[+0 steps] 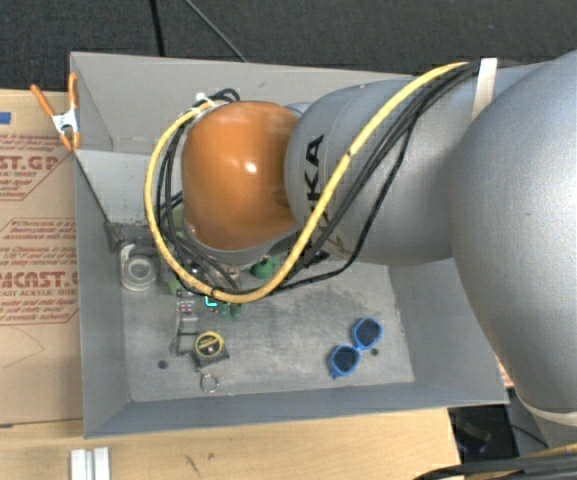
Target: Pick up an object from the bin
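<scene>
The gripper (185, 324) hangs low over the grey metal bin's (278, 343) floor near its lower-left corner, under the arm's orange cover; I cannot tell whether it is spread or pressed together. A small round yellow-and-black disc (208, 345) lies just beside its tip, toward the bin's lower edge. A blue two-lobed plastic piece (355, 347) lies well apart, toward the lower-right corner.
</scene>
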`<state>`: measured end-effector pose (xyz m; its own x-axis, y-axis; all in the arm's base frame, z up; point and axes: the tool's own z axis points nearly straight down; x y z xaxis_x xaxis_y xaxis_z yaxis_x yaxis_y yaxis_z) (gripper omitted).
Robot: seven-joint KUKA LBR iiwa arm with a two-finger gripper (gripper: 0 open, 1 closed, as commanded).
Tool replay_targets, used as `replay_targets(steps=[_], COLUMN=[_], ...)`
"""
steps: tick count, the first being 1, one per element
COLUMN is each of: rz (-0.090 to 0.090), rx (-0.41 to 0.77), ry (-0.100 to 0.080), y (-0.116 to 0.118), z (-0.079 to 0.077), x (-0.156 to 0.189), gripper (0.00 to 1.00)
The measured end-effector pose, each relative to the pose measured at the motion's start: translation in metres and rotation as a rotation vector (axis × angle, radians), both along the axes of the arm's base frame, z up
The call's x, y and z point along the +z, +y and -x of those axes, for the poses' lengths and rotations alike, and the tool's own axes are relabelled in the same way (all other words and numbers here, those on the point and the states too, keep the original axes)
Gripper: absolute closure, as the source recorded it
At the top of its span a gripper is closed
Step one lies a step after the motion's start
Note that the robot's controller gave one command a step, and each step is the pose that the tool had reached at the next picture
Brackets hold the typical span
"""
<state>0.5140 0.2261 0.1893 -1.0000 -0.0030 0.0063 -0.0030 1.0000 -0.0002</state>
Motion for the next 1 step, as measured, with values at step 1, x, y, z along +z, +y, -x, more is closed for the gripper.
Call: replay_targets(steps=[1], rz=[-0.001], rx=[0.164], ry=[-0.005], y=[-0.075], z=[0.0223], x=[-0.1223], gripper=[0.0])
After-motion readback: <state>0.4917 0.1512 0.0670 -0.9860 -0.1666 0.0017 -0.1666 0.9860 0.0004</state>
